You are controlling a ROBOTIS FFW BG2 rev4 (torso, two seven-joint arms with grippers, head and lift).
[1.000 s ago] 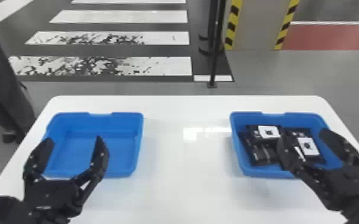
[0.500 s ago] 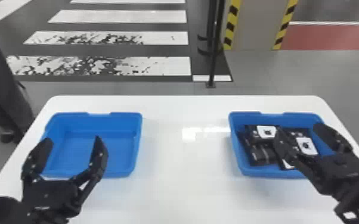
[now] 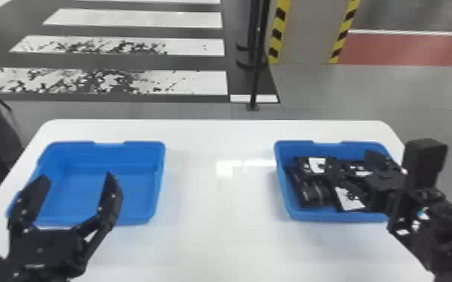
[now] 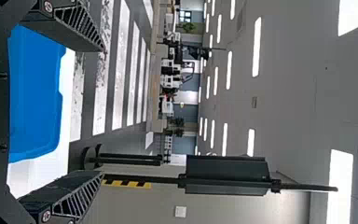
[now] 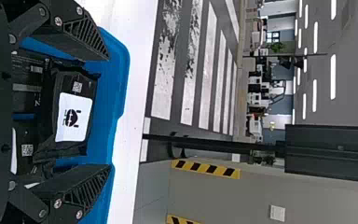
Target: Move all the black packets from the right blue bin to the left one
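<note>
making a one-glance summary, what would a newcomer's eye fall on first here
Probably the bright left blue bin and right blue bin, at either side of the white table. Next come the black packets with white labels in the right bin, with the right gripper at them. Beyond the table, bold white stripes cross the dark floor.

Nothing legible; black packets (image 5: 67,87) bear white labels (image 5: 74,117) and, apparently, square codes (image 5: 77,87).
</note>
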